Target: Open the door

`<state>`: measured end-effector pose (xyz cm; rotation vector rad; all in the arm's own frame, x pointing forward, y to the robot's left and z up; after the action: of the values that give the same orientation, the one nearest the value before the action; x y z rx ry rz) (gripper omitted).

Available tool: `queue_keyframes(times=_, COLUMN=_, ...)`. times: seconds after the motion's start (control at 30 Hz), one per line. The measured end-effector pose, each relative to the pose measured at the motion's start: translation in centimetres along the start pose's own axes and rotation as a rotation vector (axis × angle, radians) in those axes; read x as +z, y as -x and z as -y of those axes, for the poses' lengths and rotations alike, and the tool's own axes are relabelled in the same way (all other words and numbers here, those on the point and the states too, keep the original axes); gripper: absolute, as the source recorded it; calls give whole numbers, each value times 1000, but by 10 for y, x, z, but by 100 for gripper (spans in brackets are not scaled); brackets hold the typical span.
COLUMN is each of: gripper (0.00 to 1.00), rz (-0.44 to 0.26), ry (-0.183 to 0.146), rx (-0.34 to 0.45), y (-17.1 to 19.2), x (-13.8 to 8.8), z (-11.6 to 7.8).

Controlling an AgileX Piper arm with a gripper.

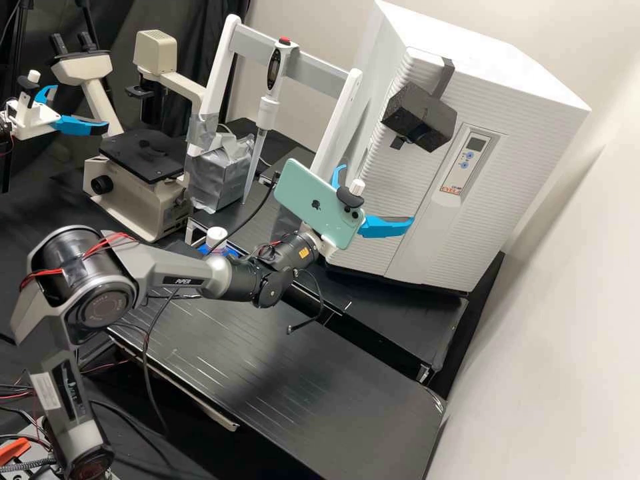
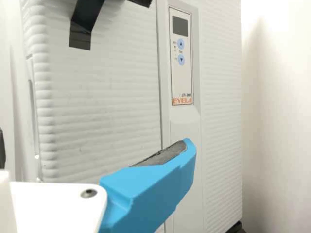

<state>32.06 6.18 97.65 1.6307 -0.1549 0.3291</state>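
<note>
Toward six o'clock in the high view, we are seeing the black tabletop (image 1: 287, 380). A pale green phone (image 1: 310, 200) is sitting just behind the gripper (image 1: 379, 193), which is standing open, its blue fingers (image 1: 387, 228) spreading apart before the white cabinet (image 1: 493, 63). Toward two o'clock, the cabinet's door (image 1: 400, 190) is lying closed, and it is carrying a black box (image 1: 417, 117). Beside the door, we are noticing a control panel (image 1: 469, 163).
</note>
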Motion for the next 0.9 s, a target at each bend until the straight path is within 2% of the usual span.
queue_keyframes(times=0.43, gripper=0, rz=-9, ry=7, rx=13, y=-8, x=-7, z=-8)
queue_keyframes(times=0.87, gripper=0, rz=5, ry=-1, rx=4, y=-18, x=-12, z=-7)
queue_keyframes(times=0.9, gripper=100, rz=6, ry=1, rx=4, y=-18, x=-12, z=-7)
